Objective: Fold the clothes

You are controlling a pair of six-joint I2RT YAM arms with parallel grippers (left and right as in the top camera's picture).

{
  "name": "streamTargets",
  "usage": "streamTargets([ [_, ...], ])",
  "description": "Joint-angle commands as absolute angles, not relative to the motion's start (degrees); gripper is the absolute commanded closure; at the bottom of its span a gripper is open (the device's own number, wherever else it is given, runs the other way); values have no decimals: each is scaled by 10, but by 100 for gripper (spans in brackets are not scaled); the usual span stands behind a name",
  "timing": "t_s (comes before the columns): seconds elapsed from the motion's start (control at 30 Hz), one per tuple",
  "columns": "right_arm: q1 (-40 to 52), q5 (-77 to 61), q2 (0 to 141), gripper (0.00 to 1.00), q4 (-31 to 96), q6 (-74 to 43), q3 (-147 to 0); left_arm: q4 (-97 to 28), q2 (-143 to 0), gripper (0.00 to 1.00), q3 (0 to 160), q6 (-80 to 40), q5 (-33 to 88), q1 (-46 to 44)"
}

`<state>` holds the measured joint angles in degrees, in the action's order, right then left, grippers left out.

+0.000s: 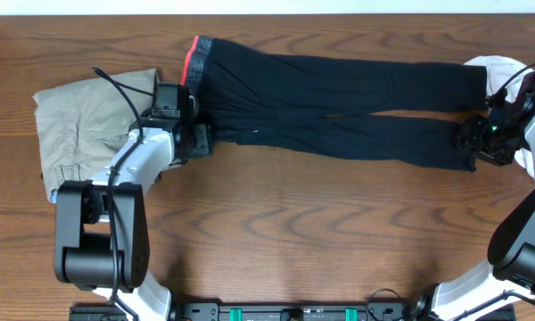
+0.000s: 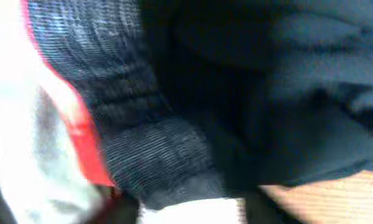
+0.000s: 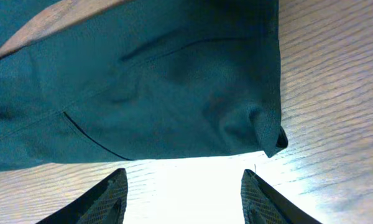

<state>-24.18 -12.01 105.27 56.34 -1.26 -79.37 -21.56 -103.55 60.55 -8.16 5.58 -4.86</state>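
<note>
Left wrist view: blurred throughout; only the leggings [image 2: 267,93] and their waistband [image 2: 112,99] can be read, and the fingers cannot be made out.
Left gripper [image 1: 199,140]: overhead, dark against black fabric at the waistband; jaw state undeterminable.
Khaki trousers [image 1: 80,125]: at the left edge of the table [image 1: 294,232]; right side covered by the left arm [image 1: 147,152].
White garment [image 1: 497,65]: at the table's right edge; cut off by the frame.
Right gripper [image 3: 185,199]: finger bases cut off by the wrist view's bottom edge.
Leggings hem: nearer leg's end hidden under the right gripper overhead.
</note>
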Motion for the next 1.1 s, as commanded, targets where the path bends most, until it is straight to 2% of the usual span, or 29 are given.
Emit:
streamTargets([
  [0.0,-244,-119,1056,43,569,-22,-790,-201,-1045,77,601,-82,49,-45],
  [0.07,-244,-102,1056,43,573,-24,-790,-196,-1045,81,601,-82,49,-45],
  [0.13,-244,-79,1056,43,577,-32,-790,-196,-1045,90,601,-82,49,-45],
  [0.27,-250,-29,1057,42,581,-47,-789,-209,-1045,93,601,-80,49,-45],
  [0.5,-263,-2,1057,41,543,-62,-748,-244,-1045,93,601,-72,32,-45],
  [0.8,-265,-20,1057,42,406,-62,-643,-246,-1045,93,601,-72,32,-45],
  [1.07,-264,-20,1057,51,304,-62,-595,-246,-1045,94,601,-72,32,-45],
])
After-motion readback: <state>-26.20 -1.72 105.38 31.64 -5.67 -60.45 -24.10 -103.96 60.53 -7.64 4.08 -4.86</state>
